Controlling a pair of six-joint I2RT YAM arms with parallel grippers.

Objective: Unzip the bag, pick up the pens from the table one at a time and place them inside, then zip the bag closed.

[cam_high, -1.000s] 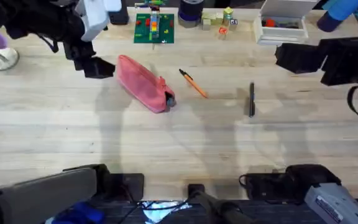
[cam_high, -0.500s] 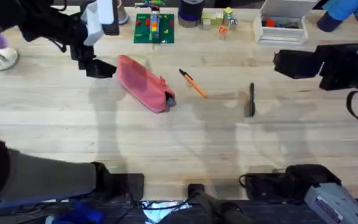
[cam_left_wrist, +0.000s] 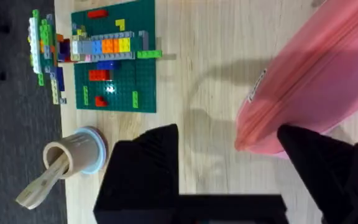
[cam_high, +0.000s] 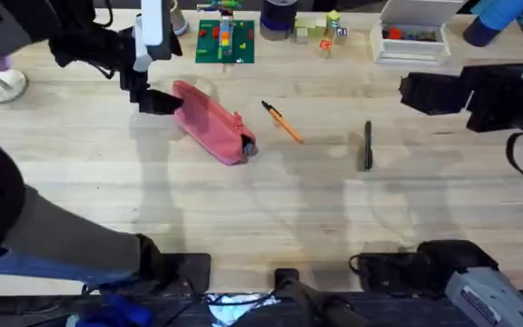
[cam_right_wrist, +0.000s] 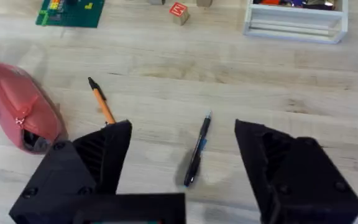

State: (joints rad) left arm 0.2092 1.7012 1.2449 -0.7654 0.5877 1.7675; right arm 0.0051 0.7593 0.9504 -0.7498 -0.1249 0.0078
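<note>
The pink bag (cam_high: 209, 123) lies diagonally on the table (cam_high: 261, 200), zipper partly open, its grey-blue end toward the centre. My left gripper (cam_high: 159, 101) stands open at the bag's far-left tip; the left wrist view has that pink end (cam_left_wrist: 316, 81) between the black fingers (cam_left_wrist: 145, 165). An orange pen (cam_high: 283, 123) with a black end lies right of the bag, and a dark pen (cam_high: 367, 145) lies further right. My right gripper (cam_high: 414, 93) hovers open, up and to the right of the dark pen (cam_right_wrist: 197, 149).
Along the far edge sit a green brick plate (cam_high: 225, 42), small blocks (cam_high: 323, 29), a white tray (cam_high: 411, 38) and a cup with a wooden spoon (cam_left_wrist: 73, 160). A white bowl (cam_high: 3, 84) is at far left. The near half of the table is bare wood.
My left gripper has moved right, closing in on the bag's far-left tip. The right gripper shifted slightly toward the near edge a second ago and has since held still. Bag and pens have not moved.
</note>
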